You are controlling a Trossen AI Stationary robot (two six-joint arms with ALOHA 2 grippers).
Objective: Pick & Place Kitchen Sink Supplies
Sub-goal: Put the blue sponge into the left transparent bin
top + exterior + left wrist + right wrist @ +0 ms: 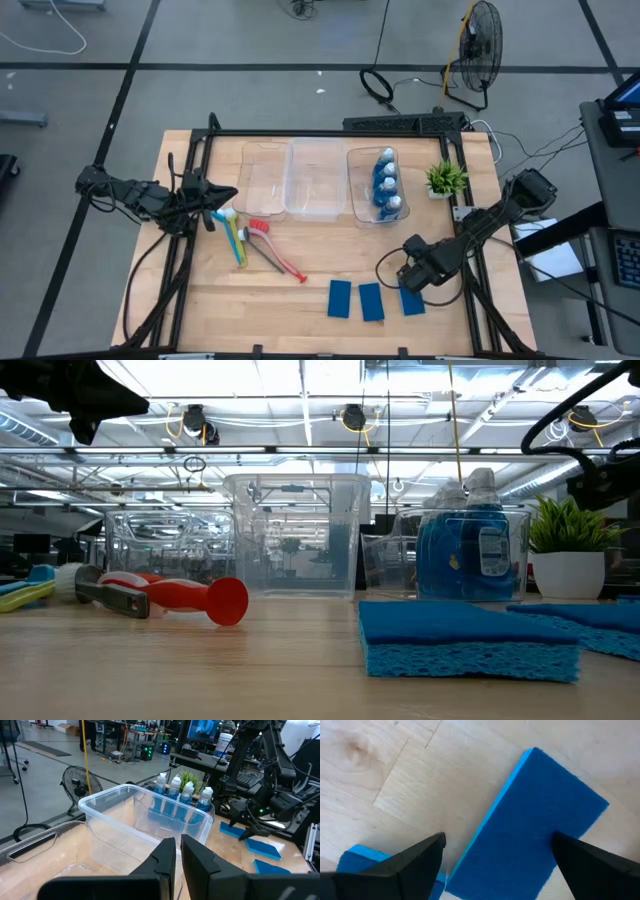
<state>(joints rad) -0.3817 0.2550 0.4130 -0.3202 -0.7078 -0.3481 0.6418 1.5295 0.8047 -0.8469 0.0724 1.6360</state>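
In the lower right of the overhead frame, the right gripper (497,860) hangs wide open and empty over the rightmost sponge (530,827). One finger could miss the sponge's edge and shove it onto its neighbour (357,860). The left gripper (177,852) waits shut and empty by the bins (120,815).

dark jointed arms (478,228) (black cables), wedge-shaped fingers (410,865)

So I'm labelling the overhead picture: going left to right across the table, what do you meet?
Left hand → dish brushes → empty clear bins → two free blue sponges → bin of bottles → right hand above a third sponge → potted plant.
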